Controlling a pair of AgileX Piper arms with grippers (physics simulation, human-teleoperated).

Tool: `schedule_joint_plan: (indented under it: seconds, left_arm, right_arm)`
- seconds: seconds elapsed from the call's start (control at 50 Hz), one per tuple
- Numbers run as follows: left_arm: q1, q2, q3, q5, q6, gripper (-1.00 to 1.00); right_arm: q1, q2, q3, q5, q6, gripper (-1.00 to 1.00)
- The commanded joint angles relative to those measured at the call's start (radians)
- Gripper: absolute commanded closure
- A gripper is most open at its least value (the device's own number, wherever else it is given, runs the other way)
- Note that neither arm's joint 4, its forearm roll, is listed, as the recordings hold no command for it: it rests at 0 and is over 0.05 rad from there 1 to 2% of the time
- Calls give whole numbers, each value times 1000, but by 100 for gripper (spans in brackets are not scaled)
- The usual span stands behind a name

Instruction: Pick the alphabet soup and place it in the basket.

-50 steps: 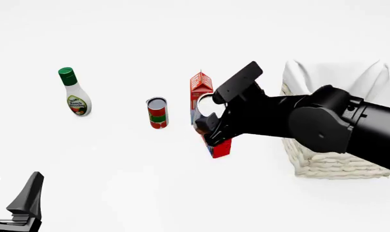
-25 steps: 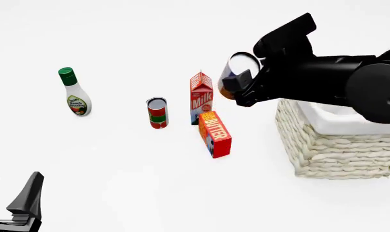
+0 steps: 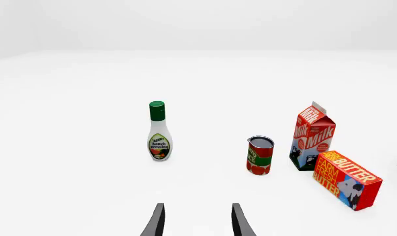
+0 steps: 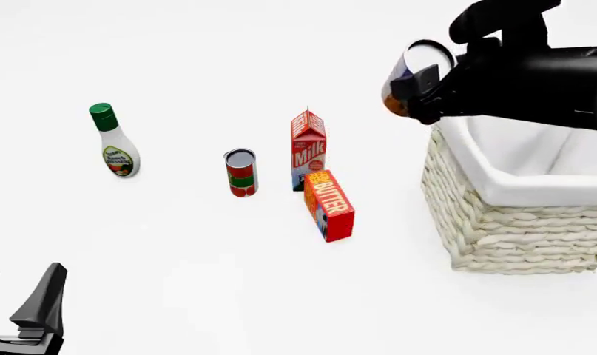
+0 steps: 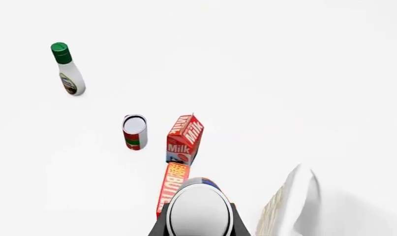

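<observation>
In the left wrist view, the left tool (image 3: 197,221) is hovering low over the white desk (image 3: 86,187) with its two dark fingers spread apart and nothing between them. Ahead of it are standing a ranch dressing bottle (image 3: 159,132), a red-and-green can (image 3: 259,155), a milk carton (image 3: 312,136) and a butter box (image 3: 347,179) lying just beside the carton.

In the front view, the right tool (image 4: 424,83) is pinching the alphabet soup (image 4: 410,77), holding the can tilted in the air by the far-left corner of the basket (image 4: 496,222). The basket is sitting toward the desk's right edge, well apart from the dressing bottle near the left edge. The left tool is resting at the near-left corner.

In the right wrist view, the soup can's pale top is filling the space between the dark fingers (image 5: 160,227), with the basket's cloth lining (image 5: 296,196) just beside it and the butter box directly beyond.
</observation>
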Motion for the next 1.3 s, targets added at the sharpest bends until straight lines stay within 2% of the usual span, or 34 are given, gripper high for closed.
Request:
schedule_joint_plan:
  seconds: [0.02, 0.34, 0.62, 0.84, 1.2, 1.3]
  left_arm:
    - [0, 0, 0, 0, 0, -100]
    - [0, 0, 0, 0, 0, -100]
    - [0, 0, 0, 0, 0, -100]
    - [0, 0, 0, 0, 0, -100]
    - [0, 0, 0, 0, 0, -100]
    - [0, 0, 0, 0, 0, -100]
  right_arm:
    - [-98, 10, -37, 3, -7, 100]
    - [-281, 42, -46, -5, -64, 100]
    - [-385, 87, -74, -23, -66, 100]
    - [-439, 112, -46, -66, -76, 100]
    - [-494, 132, -71, -70, -72, 100]
    - [-510, 124, -42, -82, -78, 100]
